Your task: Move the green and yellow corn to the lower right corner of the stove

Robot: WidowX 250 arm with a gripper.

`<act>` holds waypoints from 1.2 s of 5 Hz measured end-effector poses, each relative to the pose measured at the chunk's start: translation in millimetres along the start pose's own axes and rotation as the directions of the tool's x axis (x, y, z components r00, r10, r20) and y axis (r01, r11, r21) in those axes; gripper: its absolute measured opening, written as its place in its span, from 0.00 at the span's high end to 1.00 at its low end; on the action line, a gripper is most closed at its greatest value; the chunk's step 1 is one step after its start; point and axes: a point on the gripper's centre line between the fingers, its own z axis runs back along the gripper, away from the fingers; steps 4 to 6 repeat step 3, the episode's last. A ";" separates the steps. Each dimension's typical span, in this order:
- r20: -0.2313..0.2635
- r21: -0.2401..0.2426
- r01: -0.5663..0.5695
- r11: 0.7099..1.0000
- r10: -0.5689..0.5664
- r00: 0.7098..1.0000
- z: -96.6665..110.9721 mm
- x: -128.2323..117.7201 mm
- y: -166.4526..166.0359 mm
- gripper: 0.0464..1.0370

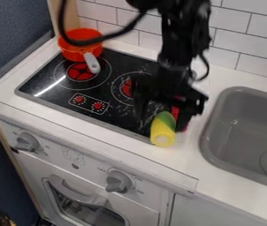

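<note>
Observed the black two-finger tool [161, 122] over the near right part of the black glass-topped stove [115, 115], fingers apart, clamped on nothing. Located the green and yellow toy corn [162, 131] at the stove's near right corner, yellow end at the rim beside the white table [186, 155].

Read the long axis as running far to near, green end far, crosswise to the line between the fingers. Noted a gap along the left flank, little or none along the right; cannot confirm contact there. Also noted a red object [175, 112], partly hidden, just beyond on the far right side.

Judge placement as near complete. For any correction, recommend closing across the width and shifting slightly far; otherwise, lifting straight up. Caution against brushing the right flank and rolling the corn off the rim.
</note>
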 end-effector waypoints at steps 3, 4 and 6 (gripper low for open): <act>0.144 -0.094 -0.048 0.994 0.062 0.988 60.3 6.1 32.3 0.04; 0.144 -0.094 -0.048 0.994 0.062 0.988 60.3 6.1 32.3 0.04; 0.144 -0.094 -0.048 0.994 0.062 0.988 60.3 6.1 32.3 0.04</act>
